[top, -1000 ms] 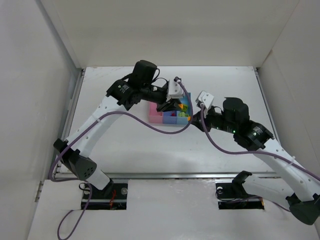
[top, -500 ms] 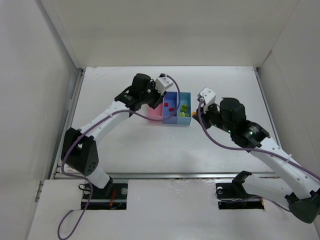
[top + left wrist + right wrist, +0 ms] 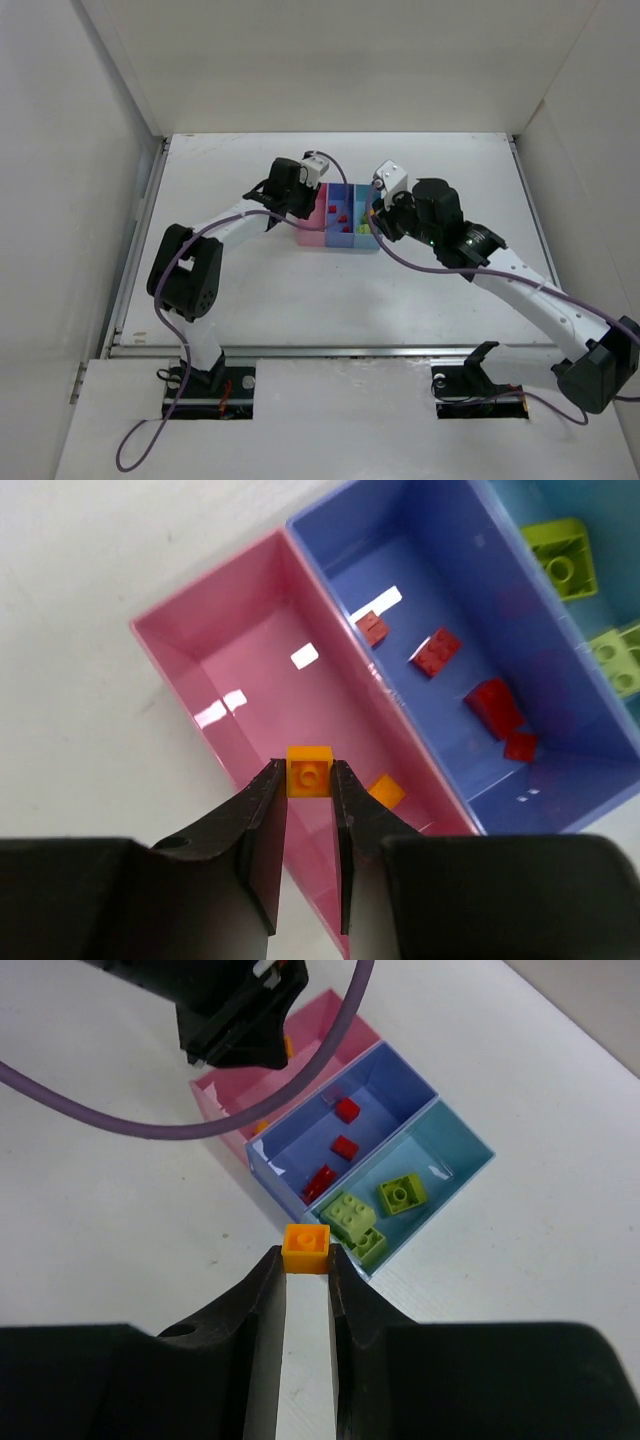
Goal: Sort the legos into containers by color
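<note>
Left gripper [image 3: 308,780] pinches an orange brick [image 3: 310,769], now hanging over the pink bin [image 3: 250,670] instead of the blue bins like a second ago. Right gripper [image 3: 304,1260] clamps a second orange brick [image 3: 306,1244] and has slid in just beside the light blue bin [image 3: 450,1150].

Containers [image 3: 250,650], red legos [image 3: 435,652] in blue, green ones [image 3: 560,565] in aqua, orange one [image 3: 385,792] in pink
</note>
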{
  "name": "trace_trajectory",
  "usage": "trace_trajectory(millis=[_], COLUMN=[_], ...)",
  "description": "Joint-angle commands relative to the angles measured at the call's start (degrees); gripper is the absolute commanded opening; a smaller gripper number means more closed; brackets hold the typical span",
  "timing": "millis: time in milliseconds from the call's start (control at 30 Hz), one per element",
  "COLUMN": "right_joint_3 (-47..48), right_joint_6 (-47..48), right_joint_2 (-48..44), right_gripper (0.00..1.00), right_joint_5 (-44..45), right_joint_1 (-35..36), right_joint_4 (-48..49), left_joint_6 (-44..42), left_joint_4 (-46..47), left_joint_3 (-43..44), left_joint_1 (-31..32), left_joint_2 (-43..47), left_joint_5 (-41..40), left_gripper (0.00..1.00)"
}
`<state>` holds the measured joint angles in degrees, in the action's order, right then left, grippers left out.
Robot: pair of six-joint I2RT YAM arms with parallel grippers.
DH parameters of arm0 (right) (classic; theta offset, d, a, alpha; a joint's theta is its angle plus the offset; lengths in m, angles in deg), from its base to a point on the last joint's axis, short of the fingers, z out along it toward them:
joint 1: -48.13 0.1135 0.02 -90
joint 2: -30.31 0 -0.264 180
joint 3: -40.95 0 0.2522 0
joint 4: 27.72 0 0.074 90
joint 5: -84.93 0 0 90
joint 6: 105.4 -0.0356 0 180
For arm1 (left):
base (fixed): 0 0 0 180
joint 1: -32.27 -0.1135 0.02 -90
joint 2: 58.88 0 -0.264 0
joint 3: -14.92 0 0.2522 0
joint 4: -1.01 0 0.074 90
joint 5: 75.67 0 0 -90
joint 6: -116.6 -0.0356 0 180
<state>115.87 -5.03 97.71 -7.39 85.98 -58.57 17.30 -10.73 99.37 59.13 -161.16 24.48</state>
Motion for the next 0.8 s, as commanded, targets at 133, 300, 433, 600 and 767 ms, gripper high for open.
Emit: trace_trajectory(millis=[133,300,433,600,767], right_joint_3=[6.94,8.44,10.28,12.21,16.26], right_joint_6=[2.55,3.08,3.08,2.55,-0.25], right_joint_2=[2.74,6.07,7.83,10.65,18.45], right_gripper=[0.00,0.00,0.00,0.00,0.00], right_joint_5=[-2.85,-4.00,-4.70,-7.86,-14.19], right_joint_1=[0.21,0.21,0.21,0.21,0.21], right_joint_4=[5.30,5.30,5.83,7.49,10.48], left_joint_6=[3.76,3.76,4.37,7.97,11.06], left_joint_4=[1.93,1.93,-0.87,-8.60,-16.68], left_joint_3=[-1.09,-0.39,2.07,9.44,22.72], left_joint_1=[-1.62,-2.15,-2.68,-4.87,-8.31], left_joint_2=[-0.11,-0.11,0.41,2.34,2.88], left_joint_5=[1.88,6.10,6.90,6.90,-2.73], left_gripper=[0.32,0.48,0.51,0.51,0.51])
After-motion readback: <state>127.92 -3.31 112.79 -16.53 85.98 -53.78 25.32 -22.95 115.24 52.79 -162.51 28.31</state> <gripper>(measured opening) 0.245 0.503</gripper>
